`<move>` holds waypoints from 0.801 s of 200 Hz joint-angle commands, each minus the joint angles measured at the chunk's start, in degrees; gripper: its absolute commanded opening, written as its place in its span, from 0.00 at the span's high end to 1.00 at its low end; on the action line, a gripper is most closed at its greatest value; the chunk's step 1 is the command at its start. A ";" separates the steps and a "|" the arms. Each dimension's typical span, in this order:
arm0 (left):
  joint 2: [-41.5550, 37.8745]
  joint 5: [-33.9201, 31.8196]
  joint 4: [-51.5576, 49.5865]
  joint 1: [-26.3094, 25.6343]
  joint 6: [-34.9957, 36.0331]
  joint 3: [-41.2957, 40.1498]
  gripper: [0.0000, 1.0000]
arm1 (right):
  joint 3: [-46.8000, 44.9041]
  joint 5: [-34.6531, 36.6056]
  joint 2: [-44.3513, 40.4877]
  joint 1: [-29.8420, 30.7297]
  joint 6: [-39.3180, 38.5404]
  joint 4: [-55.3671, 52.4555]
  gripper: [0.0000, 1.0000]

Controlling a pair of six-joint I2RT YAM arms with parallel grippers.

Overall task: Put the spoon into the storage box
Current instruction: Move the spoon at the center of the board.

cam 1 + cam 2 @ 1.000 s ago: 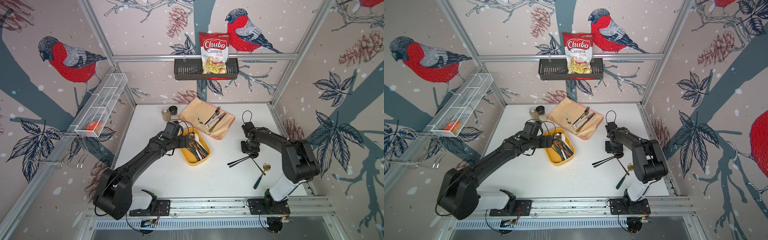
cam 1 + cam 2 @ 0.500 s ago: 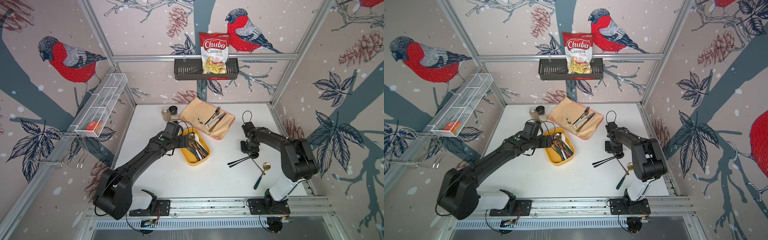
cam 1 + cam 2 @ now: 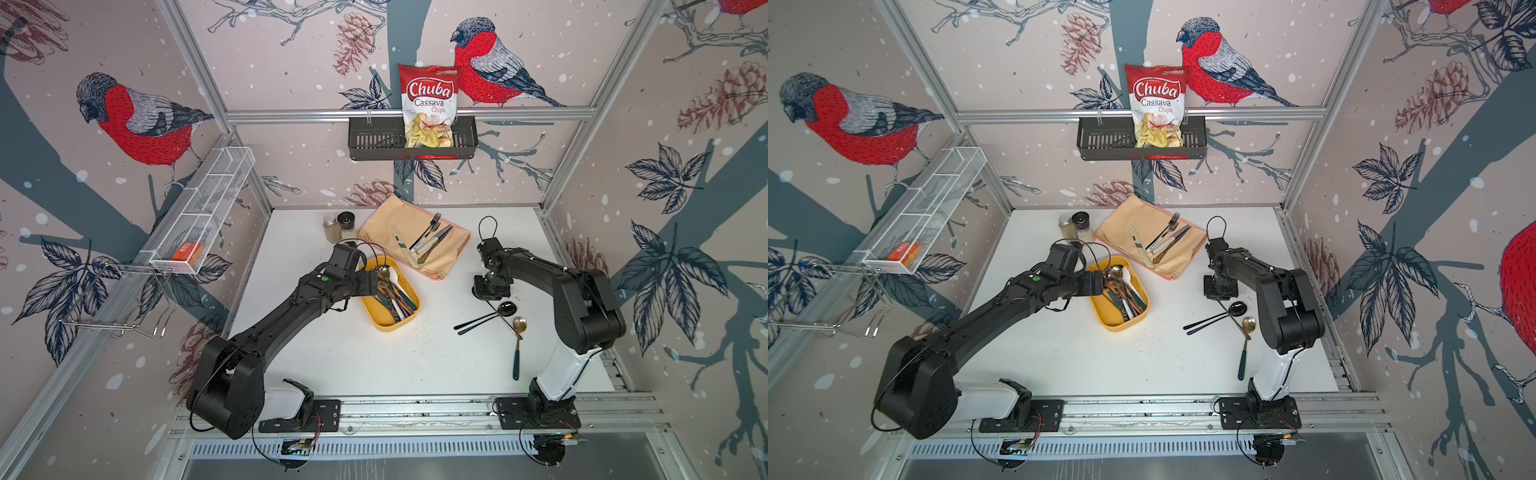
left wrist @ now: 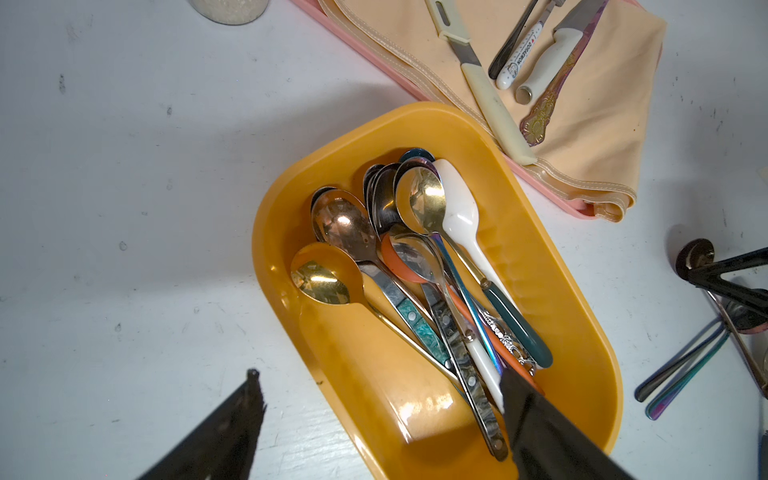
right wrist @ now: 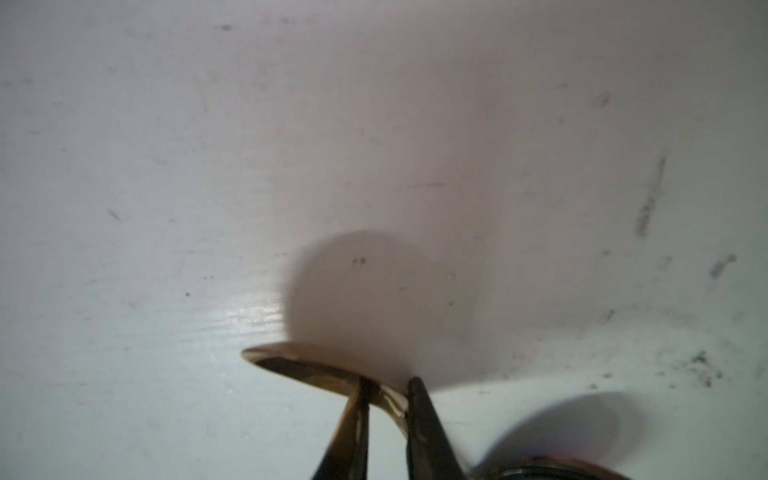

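Closing on a copper spoon [image 5: 307, 368] by the neck with the right pincer [image 5: 388, 384]: still part open, a finger [image 5: 424, 419] to each side of the metal, at lower centre of the right wrist view. Bowl seen edge-on, with a round shadow on the white tabletop [image 5: 166, 166] just beyond it. Placed right of centre in both top views, under the pincer, thin handle crossing that of a black spoon [image 3: 508, 307] and ending beside a gold spoon [image 3: 519, 323]; well apart from the storage box [image 3: 388, 327], with bare tabletop between. Left pincer [image 4: 380, 376] released and empty, hovering over the box at centre frame: one finger above the stacked handles, one above the tabletop outside the rim. Filled with a heap of spoons, bowls toward the peach cloth [image 3: 451, 249] at upper centre. Knives and a fork laid on that cloth, just beside the box.
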 commanded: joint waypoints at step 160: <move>-0.30 -0.27 -0.09 -0.10 -0.16 -0.15 0.09 | 2.48 0.09 0.69 0.76 -0.88 -1.41 0.64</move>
